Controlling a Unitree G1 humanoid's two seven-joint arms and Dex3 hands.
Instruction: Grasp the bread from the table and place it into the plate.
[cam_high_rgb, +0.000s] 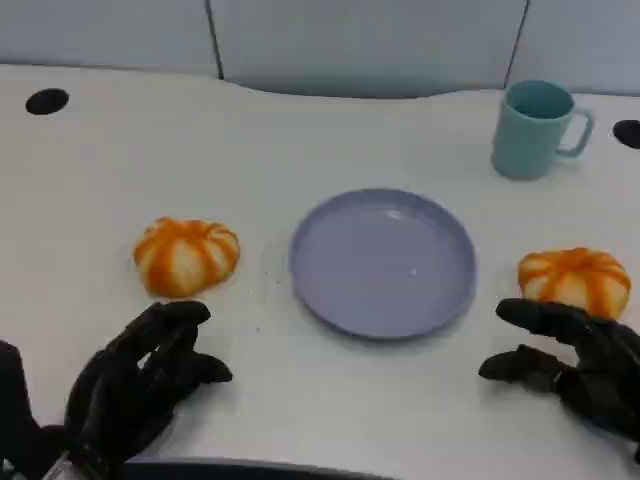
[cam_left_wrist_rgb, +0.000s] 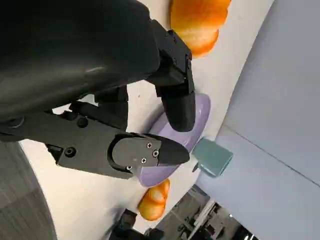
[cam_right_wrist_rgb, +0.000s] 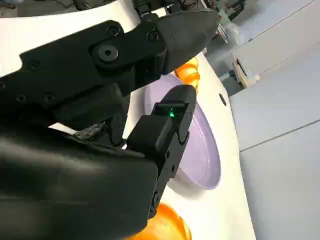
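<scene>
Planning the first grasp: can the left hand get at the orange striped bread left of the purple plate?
Probably yes: the left hand is open just short of the orange striped bread, nothing between them.

The plate lies centrally between two bread rolls (left, right); the mug stands behind, to the right.

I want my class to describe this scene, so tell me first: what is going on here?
A robot is at a table with two breads, a plate and a mug. Nothing is held yet. Its left hand hovers open just short of the left bread, and its right hand is open close beside the right bread. The plate between the breads has nothing on it, so the placing is not yet done.
</scene>
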